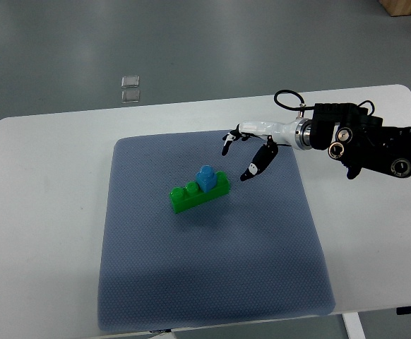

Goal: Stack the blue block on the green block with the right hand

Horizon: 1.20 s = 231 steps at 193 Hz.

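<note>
The blue block [206,177] is sitting on the green block [199,192], whose long side is slanting across the mat. The right hand [246,150] is hovering just up and right of them, fingers spread, holding nothing.

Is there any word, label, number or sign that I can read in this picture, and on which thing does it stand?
None can be read. The blue block, green block, grey mat, white table and right hand show no print. The two small clear items on the floor are too small to tell.
</note>
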Each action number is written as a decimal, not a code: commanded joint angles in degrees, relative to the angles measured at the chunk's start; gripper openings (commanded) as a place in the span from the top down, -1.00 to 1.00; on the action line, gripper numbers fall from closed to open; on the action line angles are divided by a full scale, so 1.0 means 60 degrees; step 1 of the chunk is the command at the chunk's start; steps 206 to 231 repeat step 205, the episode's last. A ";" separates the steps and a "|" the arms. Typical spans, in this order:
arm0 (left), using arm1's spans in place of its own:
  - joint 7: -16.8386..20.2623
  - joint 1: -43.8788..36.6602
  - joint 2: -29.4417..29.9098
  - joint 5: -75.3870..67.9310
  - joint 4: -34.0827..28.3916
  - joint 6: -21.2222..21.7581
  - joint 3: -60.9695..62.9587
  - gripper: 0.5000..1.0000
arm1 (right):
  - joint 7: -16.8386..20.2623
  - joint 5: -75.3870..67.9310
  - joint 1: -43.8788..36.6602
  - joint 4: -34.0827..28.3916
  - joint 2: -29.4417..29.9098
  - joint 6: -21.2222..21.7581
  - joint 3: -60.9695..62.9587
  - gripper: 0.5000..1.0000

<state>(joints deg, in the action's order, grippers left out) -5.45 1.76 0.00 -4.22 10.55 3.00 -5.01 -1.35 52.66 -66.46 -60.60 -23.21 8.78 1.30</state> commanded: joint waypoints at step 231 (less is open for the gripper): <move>0.0000 -0.0014 0.0000 0.0000 0.0102 0.0013 -0.0030 -1.00 | -0.0581 -0.4499 0.4323 0.3463 0.3122 0.0178 1.0330 -0.69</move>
